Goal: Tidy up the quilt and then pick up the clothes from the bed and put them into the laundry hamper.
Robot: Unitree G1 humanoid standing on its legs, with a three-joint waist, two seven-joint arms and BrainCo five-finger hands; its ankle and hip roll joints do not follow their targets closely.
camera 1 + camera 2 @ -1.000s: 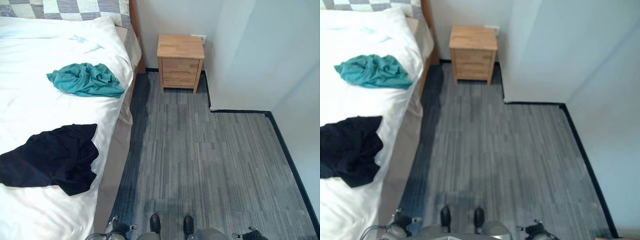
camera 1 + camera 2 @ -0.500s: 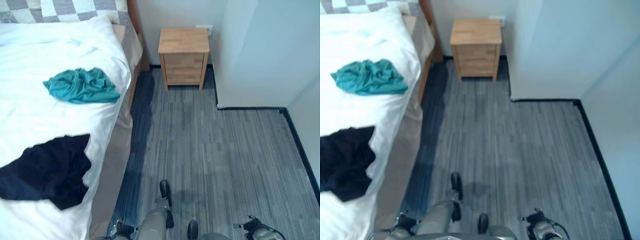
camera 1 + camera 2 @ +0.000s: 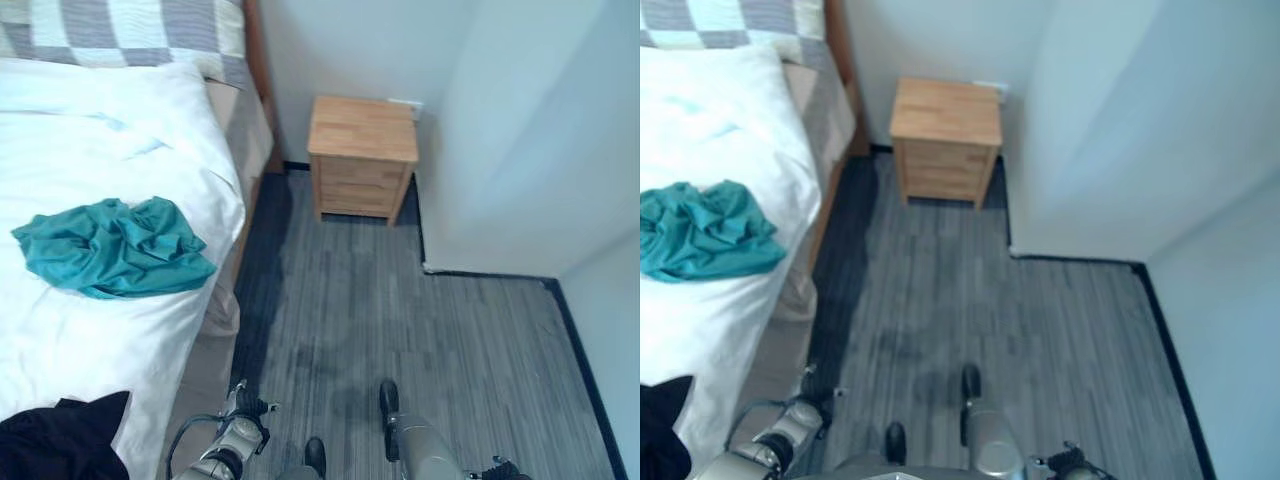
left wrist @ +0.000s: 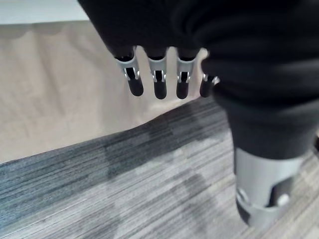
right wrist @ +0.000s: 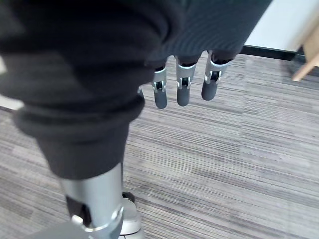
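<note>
A white quilt (image 3: 90, 130) covers the bed, rumpled near the pillow end. A crumpled teal garment (image 3: 105, 248) lies on it close to the bed's right edge. A black garment (image 3: 60, 440) lies nearer to me, cut off by the view's lower left corner. My left hand (image 4: 159, 82) hangs beside the bed's beige side panel (image 4: 60, 89), its fingers straight and holding nothing. My right hand (image 5: 183, 87) hangs over the grey floor, fingers straight and empty. Both hands are low and away from the clothes.
A small wooden nightstand (image 3: 362, 150) stands against the far wall, right of the bed's head. A checkered pillow (image 3: 120, 30) lies at the head. A white wall corner (image 3: 500, 180) juts out on the right. Grey plank floor (image 3: 380, 320) runs between bed and wall.
The whole picture has shifted: the camera moved forward along the bed, so the clothes show lower and further left. The clothes themselves lie as before. Both hands still hang empty.
</note>
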